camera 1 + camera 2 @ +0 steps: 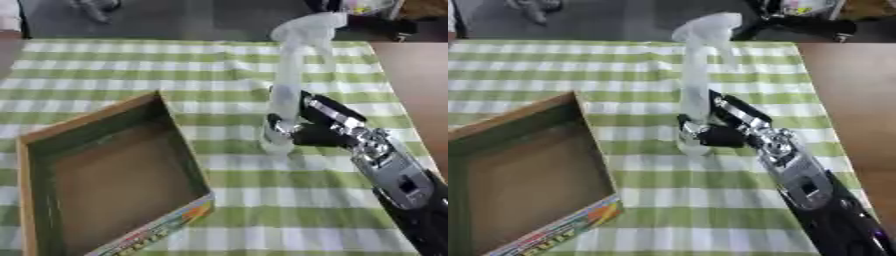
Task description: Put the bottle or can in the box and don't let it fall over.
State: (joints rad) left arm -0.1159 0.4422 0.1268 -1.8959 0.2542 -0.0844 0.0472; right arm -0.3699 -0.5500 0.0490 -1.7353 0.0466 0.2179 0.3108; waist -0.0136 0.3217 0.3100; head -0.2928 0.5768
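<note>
Cardboard, brown inside with a printed colourful outer face, makes up the box (105,175), which sits open-topped at the near left corner of the table (245,200), on its green-and-white checked cloth (702,220). Nothing shows inside it.

Just right of the box, toward the middle of the table, the right hand (328,127) comes in from the near right edge with its fingers open round the lower part of the bottle (287,95). This is a tall, slim, translucent plastic piece standing upright, its base apparently on or just above the cloth; I cannot tell which. It ends at the top in a wider spray-type head.

Judging by its pale, see-through body, it looks light, perhaps nearly empty, and fairly stiff, with smooth walls that could slip. Being so tall and narrow, it should tip easily, so a low hold near the base seems sensible, and it needs setting down squarely on the box floor.

The left hand shows in neither view.
</note>
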